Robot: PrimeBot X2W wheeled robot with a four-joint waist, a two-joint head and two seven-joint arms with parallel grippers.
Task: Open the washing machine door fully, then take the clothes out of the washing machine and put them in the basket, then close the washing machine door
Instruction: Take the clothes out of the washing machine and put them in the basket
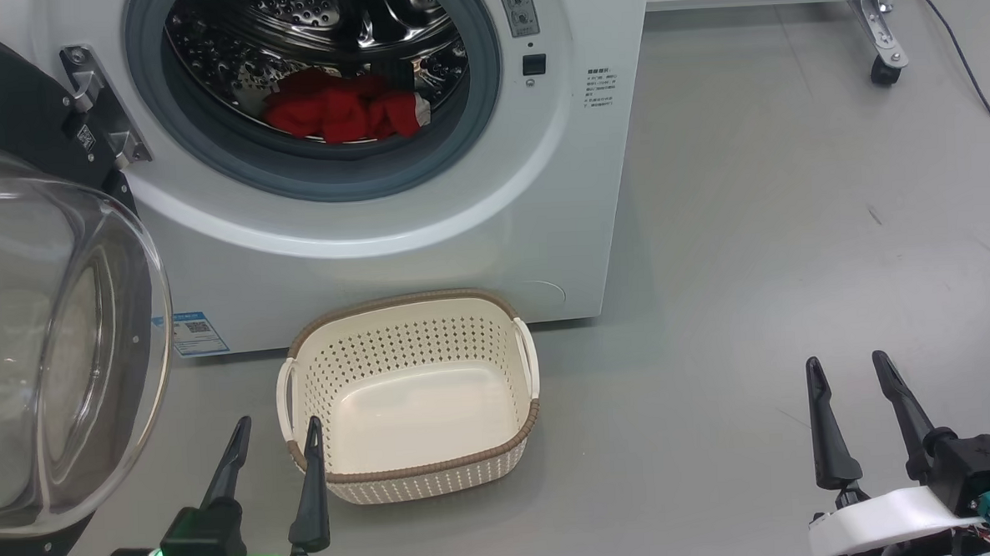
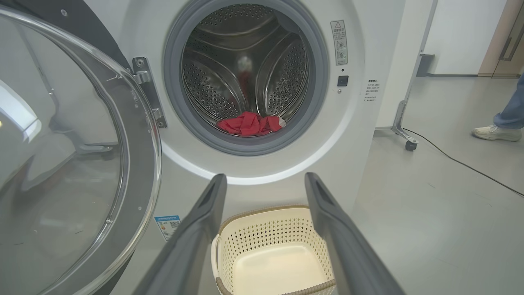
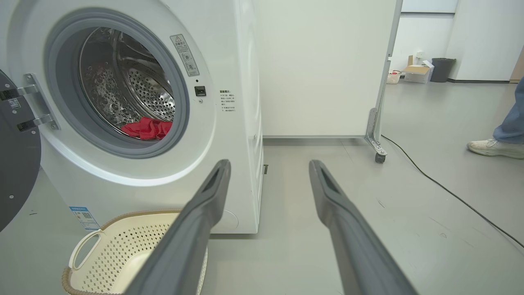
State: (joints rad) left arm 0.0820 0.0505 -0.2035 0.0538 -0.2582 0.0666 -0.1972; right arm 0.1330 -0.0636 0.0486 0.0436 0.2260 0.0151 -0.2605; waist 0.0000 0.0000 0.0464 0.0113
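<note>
Unloading time: the washing machine door (image 1: 54, 331) stands swung wide on its hinge (image 1: 90, 95), on the robot's left of the washing machine (image 1: 426, 231). The opening step looks done, and taking out the laundry appears to be the step in hand.

The clothes (image 1: 342, 113), a bunched red heap, lie at the bottom of the steel drum (image 1: 316, 18), just inside the machine's grey rubber ring (image 1: 307, 173). The basket (image 1: 404, 300) stands empty on the floor (image 1: 753, 258) directly in front of the machine, below its mouth.

Both arms sit low in front of the machine with their fingers pointing toward it. The left claw (image 1: 278, 421) is spread wide and holds nothing. It is at the basket's near corner, on the side of the open door, and whether one finger touches the rim cannot be told. The right claw (image 1: 847, 359), equally wide and empty, hangs over bare floor out past the machine's right-hand corner, well apart from the basket.

The next move likely calls for one claw to rise to mouth height and pass through the ring clear of the door. It would then close on the red fabric and carry it over the lip and down into the basket. The left claw looks the better lined up.
</note>
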